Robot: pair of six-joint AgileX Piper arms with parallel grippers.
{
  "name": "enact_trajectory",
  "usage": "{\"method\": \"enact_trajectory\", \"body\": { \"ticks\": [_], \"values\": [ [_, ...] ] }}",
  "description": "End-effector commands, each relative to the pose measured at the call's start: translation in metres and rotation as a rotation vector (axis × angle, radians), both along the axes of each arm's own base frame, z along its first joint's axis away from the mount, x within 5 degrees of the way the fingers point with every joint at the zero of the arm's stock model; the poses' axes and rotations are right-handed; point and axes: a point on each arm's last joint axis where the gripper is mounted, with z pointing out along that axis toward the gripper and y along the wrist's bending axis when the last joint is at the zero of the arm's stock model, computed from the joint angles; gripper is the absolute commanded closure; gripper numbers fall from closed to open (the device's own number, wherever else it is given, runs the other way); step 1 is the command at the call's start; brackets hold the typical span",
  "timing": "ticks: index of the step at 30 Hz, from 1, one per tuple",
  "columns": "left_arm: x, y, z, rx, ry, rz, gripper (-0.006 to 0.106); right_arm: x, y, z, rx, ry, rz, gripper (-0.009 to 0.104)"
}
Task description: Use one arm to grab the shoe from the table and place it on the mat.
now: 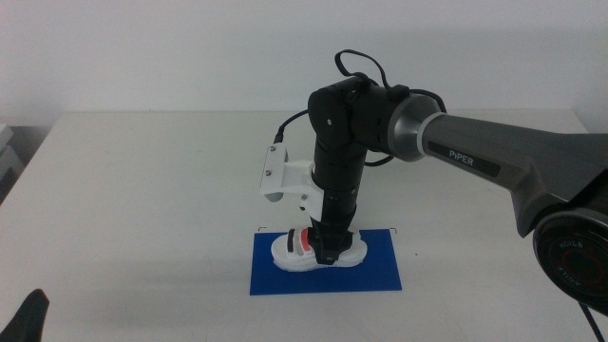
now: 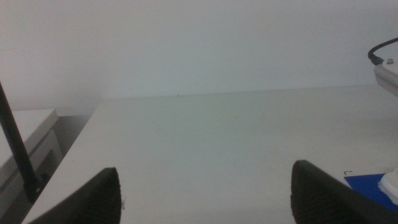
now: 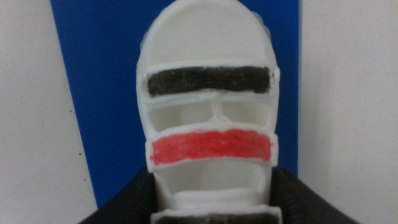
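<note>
The white shoe (image 1: 294, 249) with black and red straps lies on the blue mat (image 1: 380, 271) near the table's front middle. The right arm (image 1: 494, 161) comes in from the right and reaches straight down. Its right gripper (image 1: 330, 252) is shut on the shoe's rear part. In the right wrist view the shoe (image 3: 211, 93) fills the picture over the mat (image 3: 99, 93), and the right gripper (image 3: 214, 186) has its dark jaws pressed against both sides of the shoe. The left gripper (image 1: 28, 318) waits at the bottom left corner; in its own view (image 2: 205, 193) it is open and empty.
The white table (image 1: 142, 190) stretches bare to the left and behind the mat. A corner of the mat (image 2: 367, 186) and the right arm's white bracket (image 2: 387, 74) show in the left wrist view. A wall stands behind the table.
</note>
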Motion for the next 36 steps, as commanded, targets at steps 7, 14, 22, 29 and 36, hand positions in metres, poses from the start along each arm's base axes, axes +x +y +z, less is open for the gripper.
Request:
{"method": "enact_trajectory", "body": {
  "ticks": [7,14,22,29,36],
  "values": [
    [-0.001,0.000,0.006,-0.018,-0.087,0.001,0.007,-0.003,-0.001,0.040,0.067,-0.075,-0.004,0.030],
    [-0.001,0.000,0.006,-0.018,-0.087,0.001,0.007,-0.018,-0.025,0.122,0.175,-0.182,-0.139,0.016],
    [-0.001,0.000,0.006,-0.018,-0.087,0.001,0.007,-0.064,-0.089,0.230,0.253,-0.353,-0.355,0.022],
    [-0.001,0.000,0.006,-0.018,-0.087,0.001,0.007,-0.118,-0.173,0.270,0.435,-0.425,-0.710,0.029],
    [-0.001,0.000,0.006,-0.018,-0.087,0.001,0.007,-0.204,-0.228,0.240,0.739,-0.671,-0.848,0.033]
  ]
}}
